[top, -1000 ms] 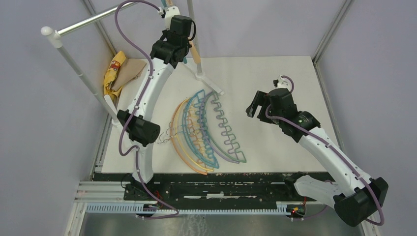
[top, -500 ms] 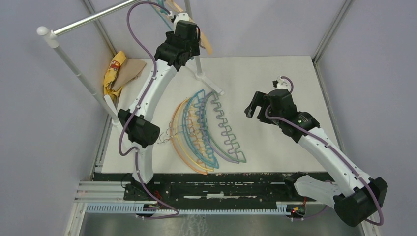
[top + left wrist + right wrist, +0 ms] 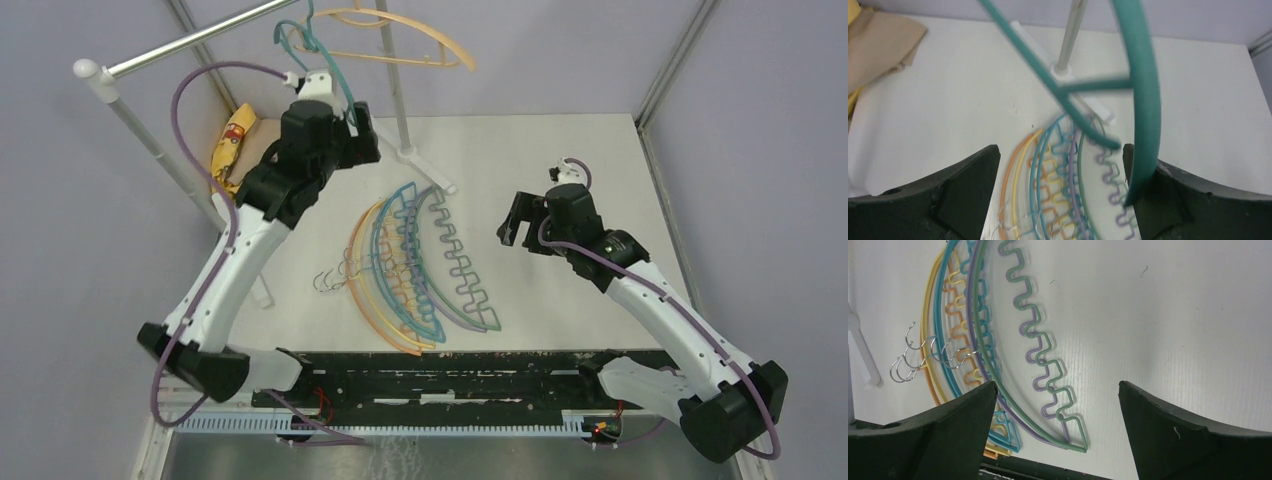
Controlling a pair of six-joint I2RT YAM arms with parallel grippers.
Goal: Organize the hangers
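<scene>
Two hangers hang on the silver rod (image 3: pixel 190 42): a teal hanger (image 3: pixel 322 55) and an orange hanger (image 3: pixel 420 45). My left gripper (image 3: pixel 358 118) is open just below the teal one. In the left wrist view that teal hanger (image 3: pixel 1144 100) dangles in front of the camera, its lower end by my right finger (image 3: pixel 1168 200), not pinched; the left gripper (image 3: pixel 1059 150) holds nothing. Several more hangers (image 3: pixel 420 270) lie fanned on the table, hooks to the left. My right gripper (image 3: pixel 512 222) hovers open over the pile's right edge (image 3: pixel 1048 375), its jaws (image 3: pixel 1057 385) holding nothing.
A yellow and tan cloth (image 3: pixel 235 145) lies at the table's back left. The rack's upright pole (image 3: pixel 395 80) and white foot (image 3: pixel 428 172) stand just behind the pile. The table's black front edge (image 3: pixel 1048 472) runs well away from the right gripper.
The left gripper opened and drew back down and left from the rod, leaving the teal hanger on it beside the orange one. The right arm barely moved.
</scene>
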